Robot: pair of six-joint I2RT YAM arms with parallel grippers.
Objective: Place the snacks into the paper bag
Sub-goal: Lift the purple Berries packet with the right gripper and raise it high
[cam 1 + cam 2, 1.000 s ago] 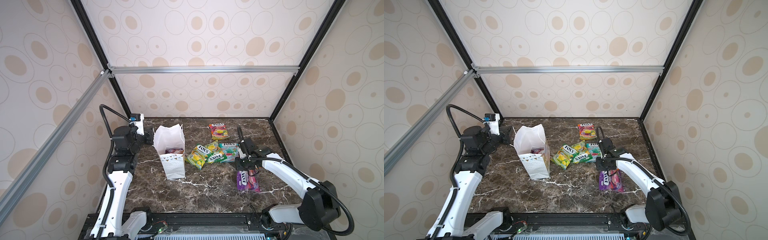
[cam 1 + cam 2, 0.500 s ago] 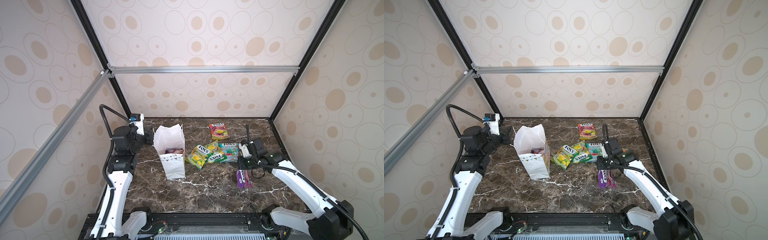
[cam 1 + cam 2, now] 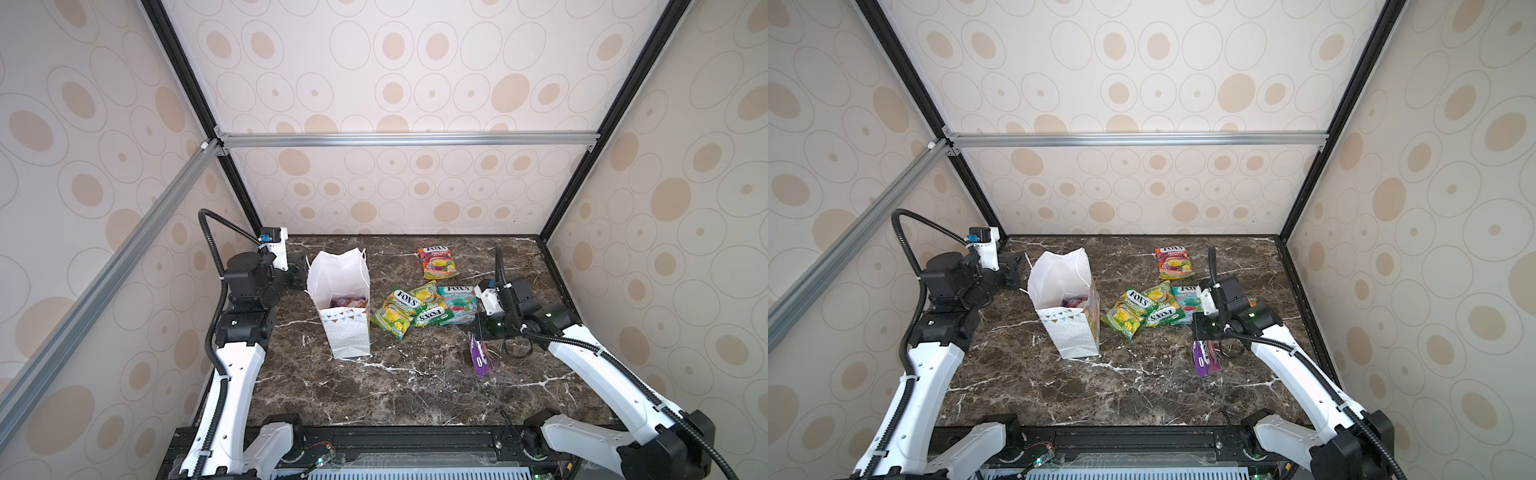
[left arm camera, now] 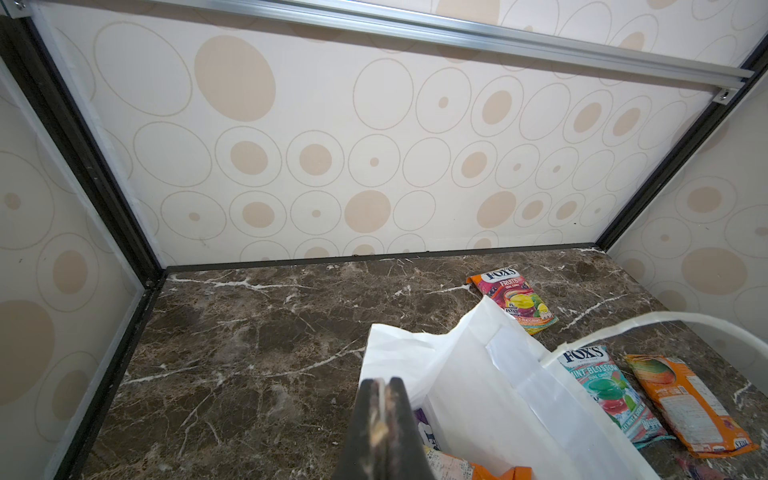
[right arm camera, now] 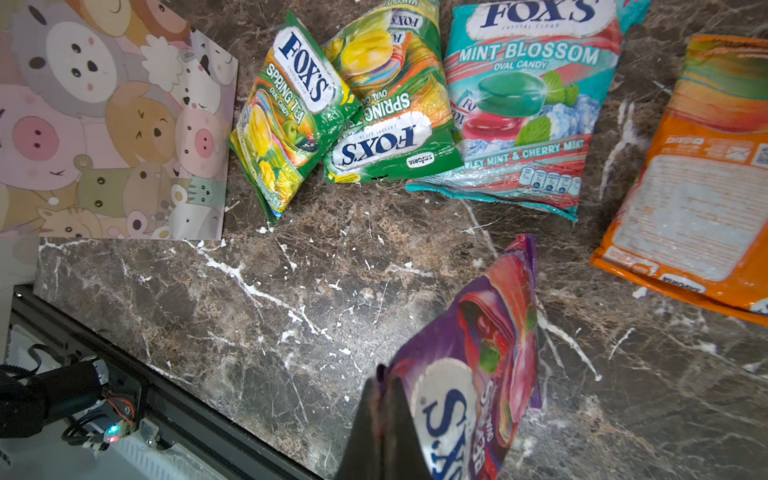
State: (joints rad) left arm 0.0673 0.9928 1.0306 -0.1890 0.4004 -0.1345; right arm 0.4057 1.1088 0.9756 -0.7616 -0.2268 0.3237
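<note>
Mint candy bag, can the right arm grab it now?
Probably not yet: the right pincer is shut on the purple candy bag. The mint candy bag lies close by, face up.

You are looking into a robot test cell, not a lived-in room. Wall panels papered with beige ovals (image 3: 415, 83) close the left, far and right sides, held by black frame posts (image 3: 176, 62) and an aluminium rail (image 3: 407, 139). A marble-patterned tabletop (image 3: 374, 395) fills the floor. Two white arms (image 3: 237, 374) rise from a black base rail (image 3: 415, 442) at its near edge, beside a bare lit circuit board (image 5: 116, 432).
</note>
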